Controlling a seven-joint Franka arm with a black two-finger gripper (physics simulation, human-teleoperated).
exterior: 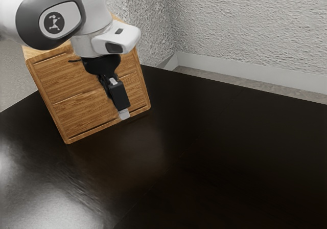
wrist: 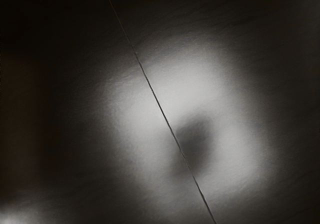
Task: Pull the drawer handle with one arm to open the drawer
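A small wooden drawer cabinet (exterior: 87, 93) stands on the dark table (exterior: 214, 152) at the exterior view's upper left. Its front face shows horizontal grooves between the drawer fronts, and these fronts look flush with the body. A short dark mark (exterior: 74, 61) near the top of the front may be a handle; I cannot make it out. My gripper (exterior: 124, 115) hangs point down in front of the cabinet's right part, its tip just above the table at the cabinet's lower edge. In the wrist view lies the glossy table top (wrist: 125, 109) with a thin seam (wrist: 160, 109) and a dark shadow (wrist: 192, 144).
A white textured wall (exterior: 230, 19) and a pale baseboard (exterior: 245, 68) run behind the table. The table stretches wide and dark toward the exterior view's right and front. My arm's white housing (exterior: 56, 14) covers the cabinet's top left.
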